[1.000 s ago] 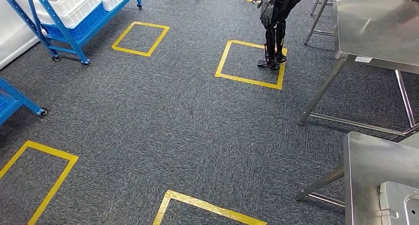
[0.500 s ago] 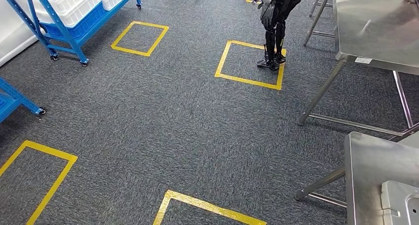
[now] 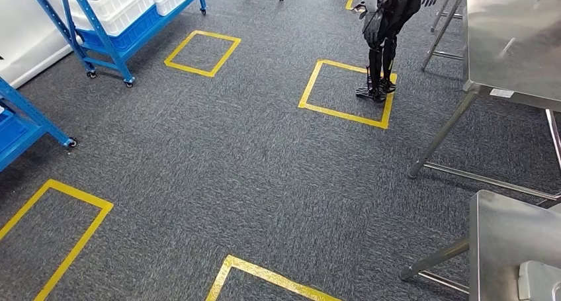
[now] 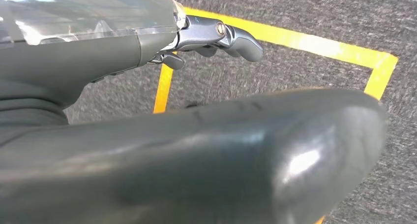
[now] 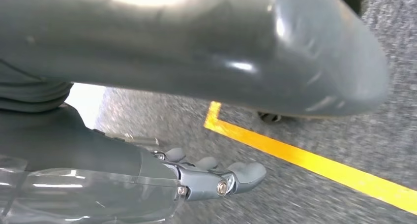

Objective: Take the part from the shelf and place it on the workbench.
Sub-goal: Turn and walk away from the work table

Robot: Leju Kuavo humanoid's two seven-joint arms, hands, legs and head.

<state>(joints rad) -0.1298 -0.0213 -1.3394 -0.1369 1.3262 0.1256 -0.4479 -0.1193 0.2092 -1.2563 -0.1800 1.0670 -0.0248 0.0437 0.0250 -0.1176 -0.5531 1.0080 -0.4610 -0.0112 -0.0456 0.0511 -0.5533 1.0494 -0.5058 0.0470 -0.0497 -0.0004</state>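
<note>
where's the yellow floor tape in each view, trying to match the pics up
Head view: yellow floor tape forms a corner at the bottom centre, nearest the robot; more taped squares lie farther out.
Left wrist view: a taped corner runs behind the left hand, across the carpet.
Right wrist view: a tape line and corner cross the floor beyond the right hand.
Shared landmark: the grey carpet under the tape.

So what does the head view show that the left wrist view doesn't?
Head view alone: the blue shelf with white bins, steel workbenches, and another humanoid robot standing at a taped square. Left wrist view alone: the left robot hand, fingers extended over the floor with nothing in them. Both show grey carpet marked with yellow tape.
</note>
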